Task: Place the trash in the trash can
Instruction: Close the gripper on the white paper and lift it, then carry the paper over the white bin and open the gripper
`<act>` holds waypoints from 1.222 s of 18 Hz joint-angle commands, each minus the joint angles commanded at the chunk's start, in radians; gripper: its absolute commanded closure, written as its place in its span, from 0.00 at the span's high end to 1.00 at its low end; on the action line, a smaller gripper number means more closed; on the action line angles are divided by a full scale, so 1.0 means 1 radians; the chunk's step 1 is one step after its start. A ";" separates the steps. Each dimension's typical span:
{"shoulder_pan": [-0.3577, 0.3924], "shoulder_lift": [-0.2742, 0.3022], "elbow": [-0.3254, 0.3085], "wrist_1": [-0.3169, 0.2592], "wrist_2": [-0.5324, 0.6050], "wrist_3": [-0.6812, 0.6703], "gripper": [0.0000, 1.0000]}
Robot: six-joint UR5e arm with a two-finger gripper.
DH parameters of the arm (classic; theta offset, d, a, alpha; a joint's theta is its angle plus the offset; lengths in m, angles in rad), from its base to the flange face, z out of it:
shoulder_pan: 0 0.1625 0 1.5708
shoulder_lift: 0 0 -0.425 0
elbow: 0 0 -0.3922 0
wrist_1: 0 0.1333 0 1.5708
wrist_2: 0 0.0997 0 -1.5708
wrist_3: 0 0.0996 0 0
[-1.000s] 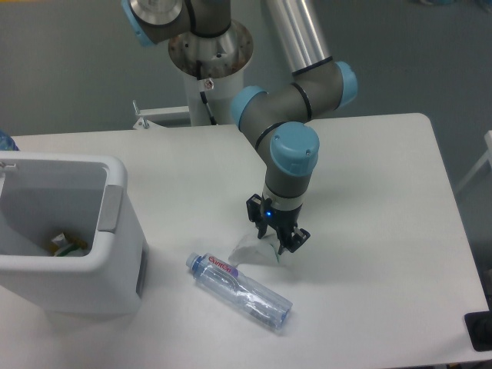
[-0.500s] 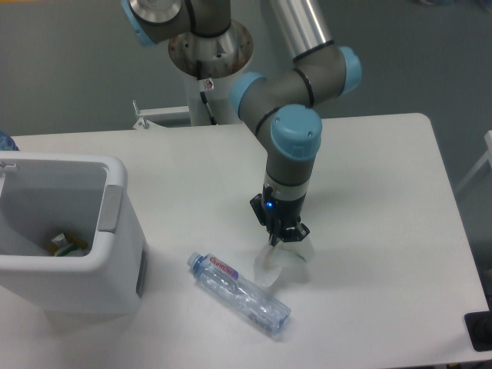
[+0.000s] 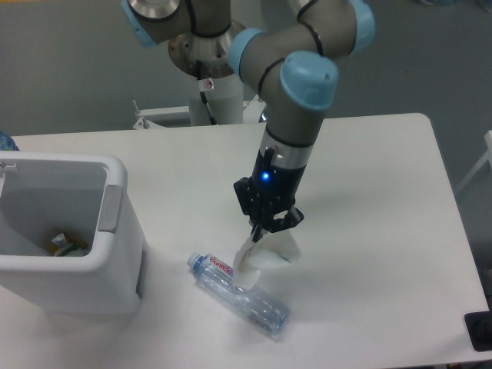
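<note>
Above the white table, the gripper is pinching the crumpled tissue by one corner, risking it slipping onto the bottle directly beneath.

White bench on a grey floor

The white bench with rounded corners spreads beneath and around the end effector. Behind it lies plain grey floor; a small dark object sits at the bench's near right edge.

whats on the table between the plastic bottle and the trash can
Nothing: in the fixed camera view, the stretch of table between the bottle and the trash can is bare. The tissue hangs from the gripper on the bottle's other side.
</note>
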 joint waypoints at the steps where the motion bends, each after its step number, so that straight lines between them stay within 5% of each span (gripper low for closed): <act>1: 0.000 0.003 0.015 0.002 -0.025 -0.032 0.00; 9: -0.044 0.080 0.045 0.008 -0.135 -0.175 0.00; 19: -0.282 0.163 -0.010 0.012 -0.126 -0.286 0.00; 21: -0.310 0.173 -0.047 0.014 -0.126 -0.277 0.17; 22: -0.321 0.175 -0.063 0.014 -0.128 -0.273 0.46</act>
